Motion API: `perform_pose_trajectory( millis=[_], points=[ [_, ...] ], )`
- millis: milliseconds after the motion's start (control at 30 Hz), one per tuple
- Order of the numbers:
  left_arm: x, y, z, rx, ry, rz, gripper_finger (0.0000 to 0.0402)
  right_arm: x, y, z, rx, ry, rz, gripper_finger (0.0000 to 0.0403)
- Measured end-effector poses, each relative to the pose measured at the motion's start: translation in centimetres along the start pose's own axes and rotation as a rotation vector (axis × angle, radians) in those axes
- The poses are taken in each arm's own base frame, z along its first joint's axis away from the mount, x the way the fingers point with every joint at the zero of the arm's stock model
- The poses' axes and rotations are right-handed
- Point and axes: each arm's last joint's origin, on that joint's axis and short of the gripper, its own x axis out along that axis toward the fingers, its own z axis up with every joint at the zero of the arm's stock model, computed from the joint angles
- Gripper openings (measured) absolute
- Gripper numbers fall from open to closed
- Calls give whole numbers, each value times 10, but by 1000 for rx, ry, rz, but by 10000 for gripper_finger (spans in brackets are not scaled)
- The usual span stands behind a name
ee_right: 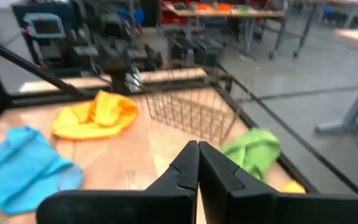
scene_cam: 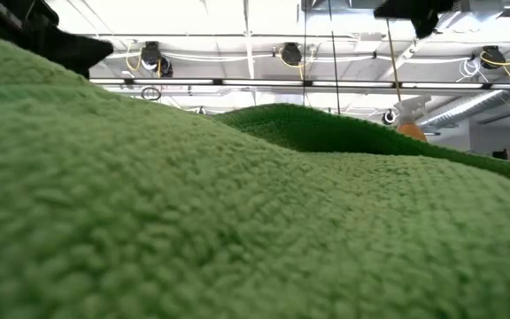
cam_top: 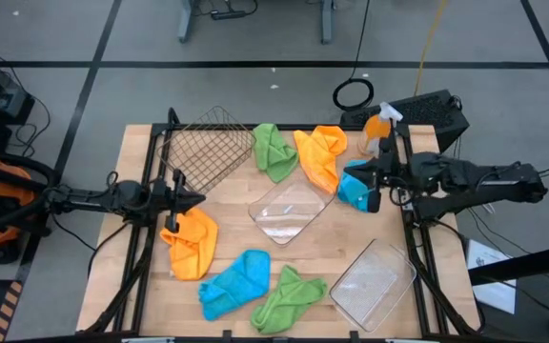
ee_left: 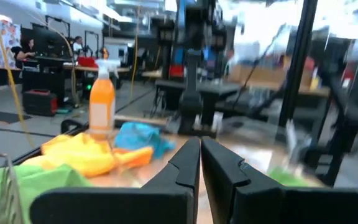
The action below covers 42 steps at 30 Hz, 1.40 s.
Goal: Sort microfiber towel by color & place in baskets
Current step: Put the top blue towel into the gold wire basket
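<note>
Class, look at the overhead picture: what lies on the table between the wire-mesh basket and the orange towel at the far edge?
A lime green towel lies between the wire-mesh basket and the far orange towel, as the high view shows.

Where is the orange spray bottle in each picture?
High view: the spray bottle stands at the table's far right corner, behind the right pincer.
Low view: only its top peeks over a green towel, right of middle.
Left wrist view: it stands at left, behind an orange towel.
Right wrist view: not in it.
Shared landmark: the blue towel beside it.
</note>
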Motion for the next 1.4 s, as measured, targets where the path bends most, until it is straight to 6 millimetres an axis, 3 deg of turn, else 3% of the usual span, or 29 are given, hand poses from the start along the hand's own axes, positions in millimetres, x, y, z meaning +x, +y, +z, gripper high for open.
perform_pose_trajectory(
  millis=[133, 467, 667, 800, 900, 1067, 1400],
  points=[
    [0, 0, 7, -5, -10, 11, 25, 8, 1, -22, 1, 68, -11, 0],
    [8, -7, 80, 65, -50, 58, 25, 15, 1, -48, 5, 161, -24, 0],
    [28, -14, 129, 108, 46, 71, 25, 13, -1, -57, 53, 253, -45, 0],
    [47, -21, 148, 167, 73, -13, 25, 12, -2, -63, 45, 310, -54, 0],
    [59, -26, 153, 269, 92, -40, 25, 11, -2, -65, 66, 336, -63, 0],
    [78, -27, 154, 278, 137, 25, 25, 8, -4, -73, 100, 411, -91, 0],
    [120, -27, 108, 169, 372, 85, 25, 4, -5, -80, 220, 487, -143, 0]
  ],
)
